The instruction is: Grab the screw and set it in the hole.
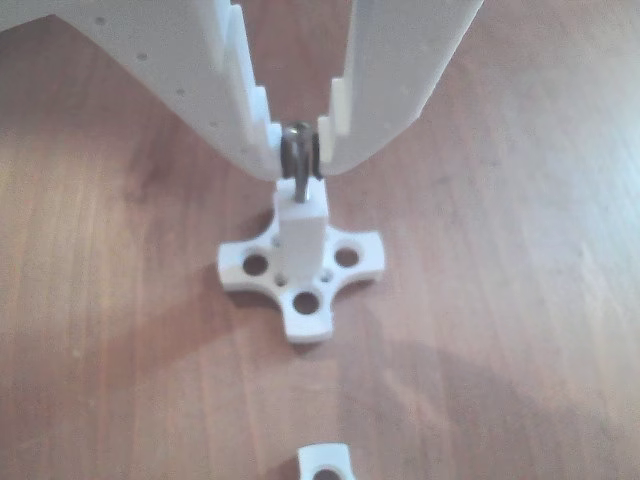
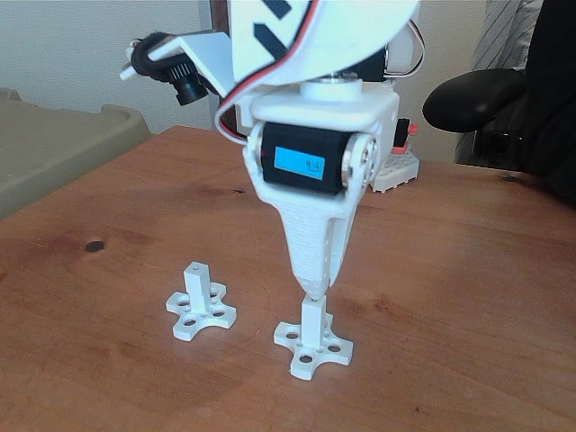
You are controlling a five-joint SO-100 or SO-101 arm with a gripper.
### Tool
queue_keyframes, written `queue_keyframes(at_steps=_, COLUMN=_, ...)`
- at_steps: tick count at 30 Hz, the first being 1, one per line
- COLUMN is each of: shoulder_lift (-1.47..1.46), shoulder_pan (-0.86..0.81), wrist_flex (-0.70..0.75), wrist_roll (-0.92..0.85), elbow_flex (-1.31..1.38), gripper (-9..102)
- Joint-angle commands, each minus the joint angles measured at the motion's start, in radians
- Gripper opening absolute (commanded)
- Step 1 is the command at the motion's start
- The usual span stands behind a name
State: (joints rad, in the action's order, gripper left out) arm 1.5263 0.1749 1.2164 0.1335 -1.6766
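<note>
So the white 3D-printed gripper (image 1: pixel 298 150) is pointing straight down, with its two stepped, layered-plastic fingers pinched on the screw (image 1: pixel 299 158). That's a thin grey metal one with a rounded shiny head, clamped between the fingertips. The shank hangs down and its tip sits right at the hole (image 1: pixel 300 209) in the square top face of the white post (image 1: pixel 301 240). Whether it's actually inside the bore or just touching the rim, I can't tell, since the shot is pretty soft.

The post is a square plastic column rising from a cross-shaped base (image 1: pixel 303 268) with rounded arms, each arm drilled with a bigger round hole. In the fixed view the post (image 2: pixel 311 322) stands toward the near edge of the desk (image 2: pixel 468 297), roughly in the middle, with the gripper (image 2: pixel 312 290) tapering to a narrow wedge right on top of it.

A second post of the same kind (image 2: pixel 199 301) sits just to the left in that view, upright, with its tiny top hole uncovered. The desk is reddish-brown wood with visible grain and a slightly glossy finish. There's a small dark spot (image 2: pixel 94 245) toward the left edge. A white blocky part (image 2: pixel 396 171) sits near the far edge, behind the arm.
</note>
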Motion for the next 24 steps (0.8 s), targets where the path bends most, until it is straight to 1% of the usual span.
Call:
queue_keyframes(at_steps=1, shoulder_lift=0.037, shoulder_pan=-0.005, wrist_flex=0.006, wrist_roll=-0.003, elbow_flex=0.055, gripper=2)
queue_keyframes(at_steps=14, shoulder_lift=0.052, shoulder_pan=-0.006, wrist_flex=0.023, wrist_roll=-0.008, elbow_flex=0.052, gripper=5)
queue_keyframes(at_steps=24, shoulder_lift=0.08, shoulder_pan=-0.044, wrist_flex=0.041, wrist_roll=-0.034, elbow_flex=0.037, gripper=7)
